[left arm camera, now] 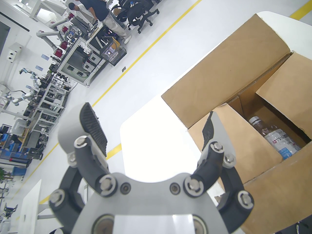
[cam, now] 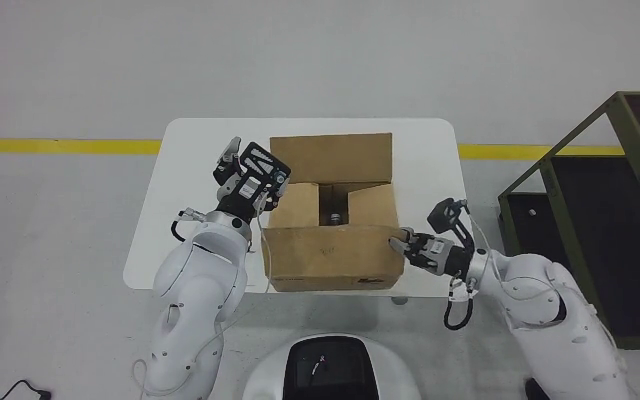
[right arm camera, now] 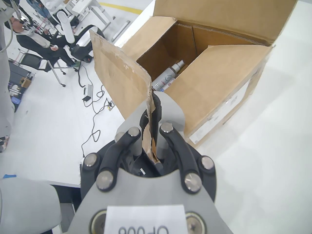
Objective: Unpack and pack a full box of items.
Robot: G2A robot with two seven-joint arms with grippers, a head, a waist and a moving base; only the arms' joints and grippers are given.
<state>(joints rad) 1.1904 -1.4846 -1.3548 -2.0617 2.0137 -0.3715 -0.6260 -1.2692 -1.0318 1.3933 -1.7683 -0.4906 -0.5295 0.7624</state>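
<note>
Bright even light; table [left arm camera: 146,142] glares white (wrist views); box [right arm camera: 219,86] interior shadowed.

A robotics lab: far off stand small robot arms [left arm camera: 44,35], equipment racks [left arm camera: 48,91] and office chairs [left arm camera: 136,13], with a yellow floor line [left arm camera: 156,40].

Top view: overhead, looking down on desk [cam: 190,170], box [cam: 325,258] centred. Wrist views: close, flanking box; all three share box opening.
</note>
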